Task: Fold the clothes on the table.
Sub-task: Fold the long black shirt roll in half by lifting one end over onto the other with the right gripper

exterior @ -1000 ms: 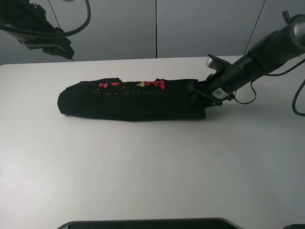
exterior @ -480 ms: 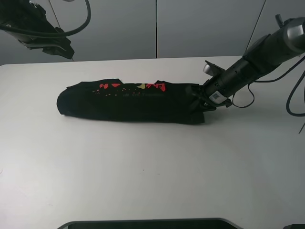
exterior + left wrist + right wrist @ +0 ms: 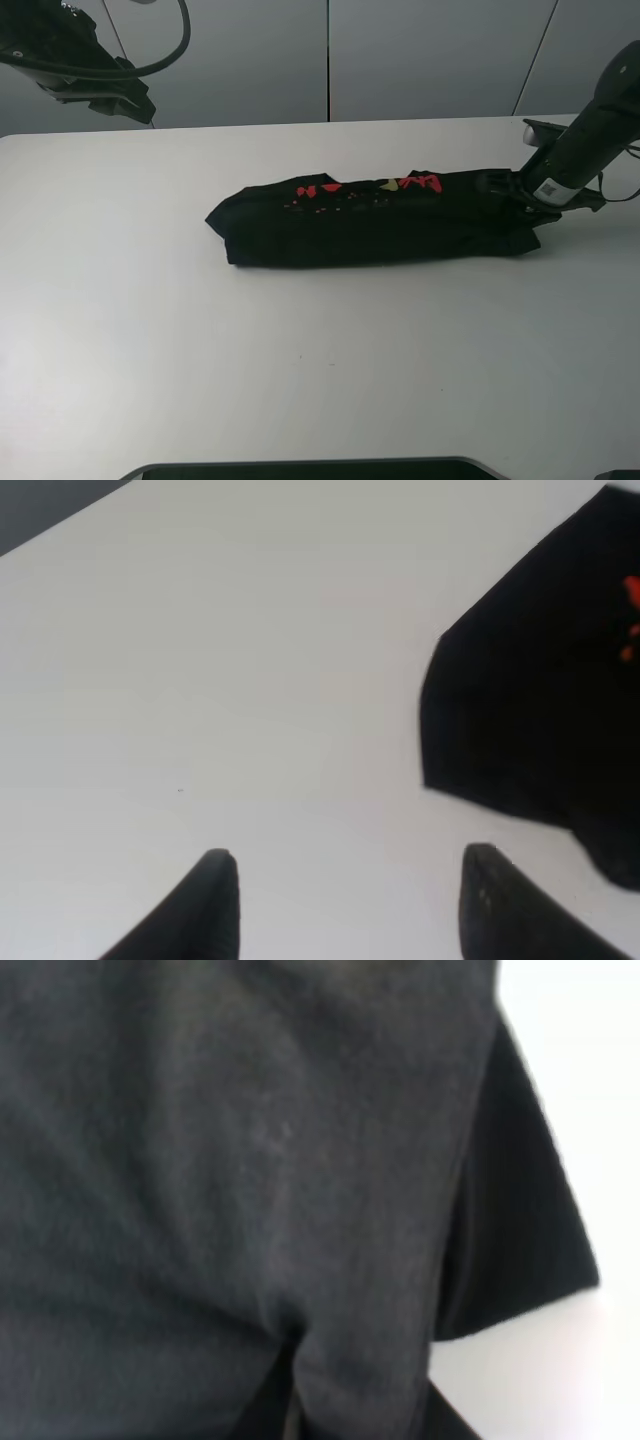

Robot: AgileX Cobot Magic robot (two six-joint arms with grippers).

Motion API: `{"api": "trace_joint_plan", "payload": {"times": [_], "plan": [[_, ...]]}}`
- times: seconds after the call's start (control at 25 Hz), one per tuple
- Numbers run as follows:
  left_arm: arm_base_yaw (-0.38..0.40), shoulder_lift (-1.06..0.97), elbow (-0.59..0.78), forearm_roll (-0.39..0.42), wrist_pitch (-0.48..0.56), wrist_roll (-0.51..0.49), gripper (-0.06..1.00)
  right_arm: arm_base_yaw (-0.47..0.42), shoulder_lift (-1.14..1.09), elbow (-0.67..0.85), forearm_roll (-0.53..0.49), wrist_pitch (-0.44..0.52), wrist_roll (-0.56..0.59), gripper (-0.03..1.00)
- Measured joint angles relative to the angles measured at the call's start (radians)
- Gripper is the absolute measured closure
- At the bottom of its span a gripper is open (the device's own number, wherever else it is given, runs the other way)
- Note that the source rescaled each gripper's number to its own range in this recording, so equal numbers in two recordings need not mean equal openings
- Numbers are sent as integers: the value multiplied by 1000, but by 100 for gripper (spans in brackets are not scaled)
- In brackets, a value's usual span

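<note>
clothes (image 3: 380, 220): folded strip, we log it dragged rightward, now right of centre on table (image 3: 300, 350). right gripper (image 3: 515, 193) clamped on its end; left gripper (image 3: 340, 900) fingers apart, empty. cross-fold pending.

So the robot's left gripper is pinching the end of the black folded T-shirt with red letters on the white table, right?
No, it is the right gripper that pinches the end of the black folded T-shirt with red letters on the white table. The exterior high view shows it; the left gripper hangs open, off the cloth.
</note>
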Motion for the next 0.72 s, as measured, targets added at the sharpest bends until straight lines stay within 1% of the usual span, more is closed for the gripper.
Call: {"api": "trace_joint_plan", "payload": {"times": [0.04,0.12,0.2,0.32,0.48,0.6,0.72], "plan": [[0,0,0,0,0,0,31,-25,-13,-10,-52,6,1,84],[0,0,0,0,-1,3,31,-53,-48,-35,-114,42,2,84],[0,0,0,0,-8,7,31,-54,-100,-68,-119,87,-4,84],[0,0,0,2,-20,7,31,-30,-187,-110,-76,141,-50,84],[0,0,0,2,-26,7,31,58,-259,-132,5,191,-115,84],[0,0,0,2,-29,7,31,163,-269,-133,40,209,-124,84],[0,0,0,2,-30,7,31,275,-269,-133,72,206,-126,84]]}}
